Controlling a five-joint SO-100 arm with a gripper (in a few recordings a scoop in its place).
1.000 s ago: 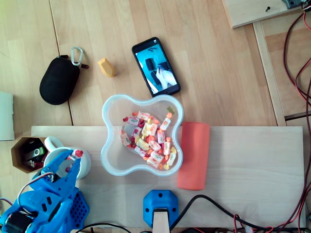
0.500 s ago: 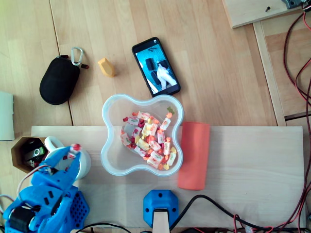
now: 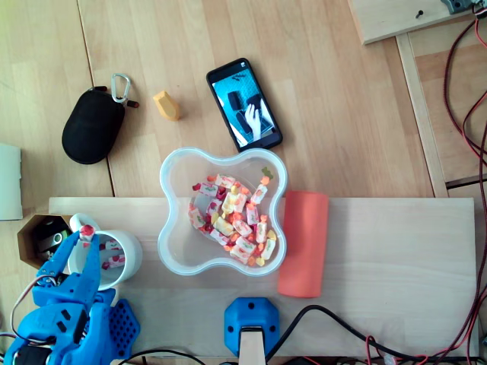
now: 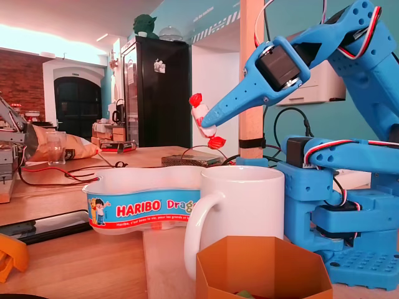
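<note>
**Change.** Pincer shifted left in the overhead view, from above the right half of the mug to above its left rim, close to the hex box. Candy carried along, grip unchanged. Bowl, sweets, phone, pouch, orange block and red pad all unmoved.

**Meaning for the work in hand.** Judged a carrying stage: one candy out of the bowl and held over the mug, not yet let go. Two or three wrapped pieces already inside the mug. Position near the rim rather than over the middle, so some risk of a drop landing outside.

**Pincer.** Clenched on the candy, fingers pinching its middle. In the fixed view, pincer angled down and leftward, well above the mug.

**Candy.**
- Location: in the air, clear of the mug's rim, touching nothing but the fingers.
- Appearance in the fixed view: white wrapper, red twisted ends, one end up and one down, body tilted.
- Handling, as judged: small, light, crinkly wrap, easily slipped or snagged.

**Surroundings.** Mug on the pale board of the tabletop, just left of the bowl; hex box in front of the mug in the fixed view.
</note>
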